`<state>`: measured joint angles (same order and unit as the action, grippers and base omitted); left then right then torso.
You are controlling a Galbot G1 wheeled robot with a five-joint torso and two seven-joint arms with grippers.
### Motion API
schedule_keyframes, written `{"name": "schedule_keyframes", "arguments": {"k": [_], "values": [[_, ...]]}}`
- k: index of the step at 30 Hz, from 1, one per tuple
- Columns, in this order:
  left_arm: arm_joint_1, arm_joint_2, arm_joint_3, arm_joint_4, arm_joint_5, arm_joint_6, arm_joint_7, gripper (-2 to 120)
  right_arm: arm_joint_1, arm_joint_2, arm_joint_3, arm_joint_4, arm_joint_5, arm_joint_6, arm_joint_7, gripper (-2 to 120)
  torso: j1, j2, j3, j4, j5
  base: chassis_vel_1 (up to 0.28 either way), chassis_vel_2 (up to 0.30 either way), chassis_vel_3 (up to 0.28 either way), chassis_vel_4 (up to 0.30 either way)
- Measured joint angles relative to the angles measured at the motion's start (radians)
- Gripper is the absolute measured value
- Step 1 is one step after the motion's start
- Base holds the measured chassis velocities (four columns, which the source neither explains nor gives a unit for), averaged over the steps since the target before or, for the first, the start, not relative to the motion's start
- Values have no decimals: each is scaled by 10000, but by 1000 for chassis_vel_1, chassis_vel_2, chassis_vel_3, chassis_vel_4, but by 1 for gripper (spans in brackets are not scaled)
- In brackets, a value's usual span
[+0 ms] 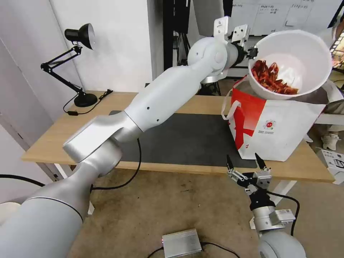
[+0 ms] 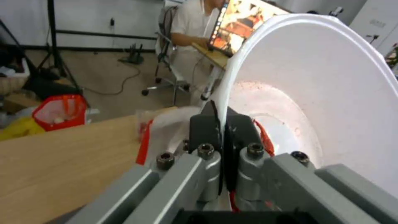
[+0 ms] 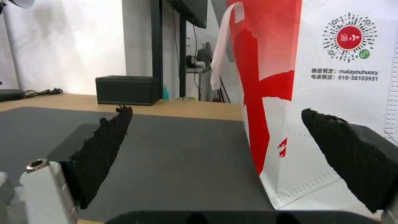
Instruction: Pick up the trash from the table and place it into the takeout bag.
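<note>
My left gripper (image 1: 252,53) is shut on the rim of the white round bowl (image 1: 297,53), which it holds tilted above the open top of the takeout bag (image 1: 283,132). Red crayfish shells (image 1: 271,78) lie piled at the bowl's low side. In the left wrist view the black fingers (image 2: 203,127) pinch the bowl (image 2: 331,93) at its rim. The bag stands on the right end of the table (image 1: 57,139), partly on the dark mat (image 1: 186,139). My right gripper (image 1: 245,165) is open just in front of the table's front edge, above the height of its top, facing the bag (image 3: 340,93).
A black desk lamp (image 1: 77,64) stands at the table's far left corner, its cable trailing beside it. A black rectangular box (image 3: 124,90) sits at the table's far edge. A silver box (image 1: 181,243) with a cable lies on the floor near my base.
</note>
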<state>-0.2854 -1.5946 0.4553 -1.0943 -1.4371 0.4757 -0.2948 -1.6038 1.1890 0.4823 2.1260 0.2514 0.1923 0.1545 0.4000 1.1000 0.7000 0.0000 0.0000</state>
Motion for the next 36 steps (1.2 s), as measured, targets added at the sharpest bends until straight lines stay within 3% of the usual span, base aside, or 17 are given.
{"name": "schedule_keyframes", "arguments": {"k": [26, 33, 36], "values": [[171, -3, 413, 266, 77, -180, -1, 0, 0, 0, 0, 0, 0, 0, -1, 100, 0, 0, 0, 0, 0, 0, 0, 0, 0], [222, -3, 467, 231, 84, -180, 8, 21, 0, 0, 0, 0, 0, 0, 0, 100, 0, 0, -1, 0, 0, 0, 0, 0, 0], [241, -3, 476, 214, 92, -179, 61, 37, 0, 0, 0, 0, 0, 0, 0, 100, 0, 0, -1, 0, 0, 0, 0, 0, 0]]}}
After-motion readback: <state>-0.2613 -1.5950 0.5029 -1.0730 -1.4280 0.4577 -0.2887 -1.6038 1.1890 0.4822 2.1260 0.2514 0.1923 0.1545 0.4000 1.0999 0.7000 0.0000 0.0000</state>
